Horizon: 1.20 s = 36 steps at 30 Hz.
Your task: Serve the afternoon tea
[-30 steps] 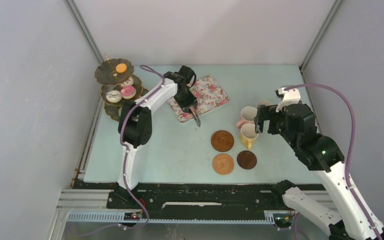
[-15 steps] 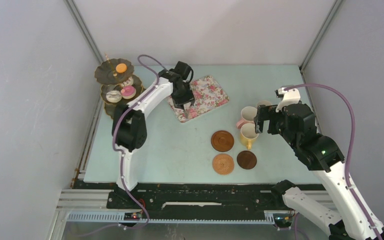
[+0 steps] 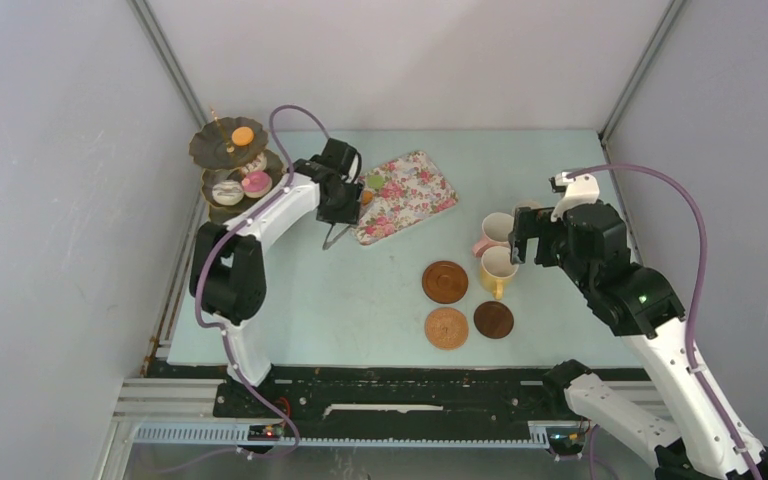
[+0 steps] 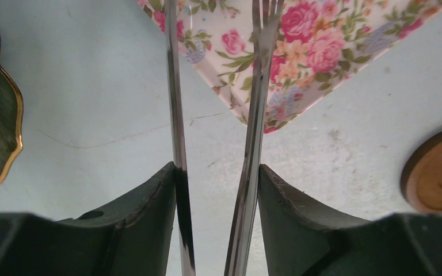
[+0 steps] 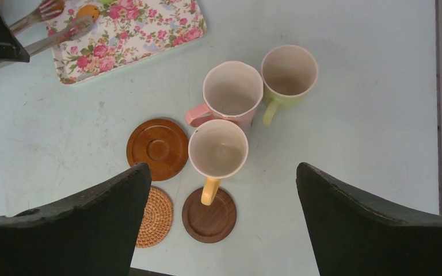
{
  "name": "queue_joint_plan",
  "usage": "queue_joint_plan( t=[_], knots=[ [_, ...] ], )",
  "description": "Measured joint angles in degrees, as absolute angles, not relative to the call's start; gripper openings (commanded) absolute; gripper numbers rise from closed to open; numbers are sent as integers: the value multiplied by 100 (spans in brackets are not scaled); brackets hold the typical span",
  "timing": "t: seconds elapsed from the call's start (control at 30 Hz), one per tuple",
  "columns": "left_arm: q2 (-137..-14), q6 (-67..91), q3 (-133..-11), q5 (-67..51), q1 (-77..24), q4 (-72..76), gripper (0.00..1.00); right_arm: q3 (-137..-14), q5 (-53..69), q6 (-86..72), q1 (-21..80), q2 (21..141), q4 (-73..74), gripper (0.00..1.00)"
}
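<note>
Left gripper (image 4: pixel 217 169) stands about half closed on the long metal tongs (image 4: pixel 256 115). One blade presses against the inner face of each finger, and both run forward from it over a corner of the flowered tray (image 4: pixel 316 52). On the tray, close by the tong tips, lie an orange toy cake (image 5: pixel 87 11) and a green toy cake (image 5: pixel 106 2); whether the tips touch either cannot be told. To this gripper's left rises the three-tier stand (image 3: pixel 230 175), dark and scalloped with a gold rim. It bears an orange macaron (image 3: pixel 243 135) on the top tier, with a pink cake (image 3: pixel 256 182) and a white cake (image 3: pixel 227 190) on the tier below.

Right gripper (image 5: pixel 221 167) hangs wide open above the mugs, holding nothing. Directly beneath it the yellow mug (image 5: pixel 217 148) stands upright on the table, its handle reaching over the dark coaster (image 5: pixel 209 215). Just beyond, the pink mug (image 5: pixel 232 91) touches the yellow one, and the green mug (image 5: pixel 289 70) stands beside the pink. Left of the yellow mug lies the smooth brown coaster (image 5: pixel 158 148). Nearer the gripper, the woven coaster (image 5: pixel 154 215) is partly hidden by one finger.

The table (image 3: pixel 360 300) is pale blue-green, scuffed, with a hairline scratch near the tray. Plain white walls (image 3: pixel 410 60) close three sides, with metal posts in the far corners. A black rail (image 3: pixel 410 395) along the near edge carries the arm bases.
</note>
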State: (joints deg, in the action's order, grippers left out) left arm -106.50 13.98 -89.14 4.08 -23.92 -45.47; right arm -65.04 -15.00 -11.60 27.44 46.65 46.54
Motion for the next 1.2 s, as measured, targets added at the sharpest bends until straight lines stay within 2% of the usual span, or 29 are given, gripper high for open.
queue_joint_plan(
  t=[0.37,0.67,1.2],
  knots=[
    [-10659,646,-8917,-784,-1586,-4230,52,-6504,-1439,-1227,2648,4792,4657,100],
    [-11008,613,-9373,-1490,-1426,-4368,53,-6504,-1391,-1247,2648,4890,4659,100],
    [-11563,707,-10051,-1551,-1326,-5011,54,-6506,-1376,-1249,2655,4899,4659,100]
  ],
)
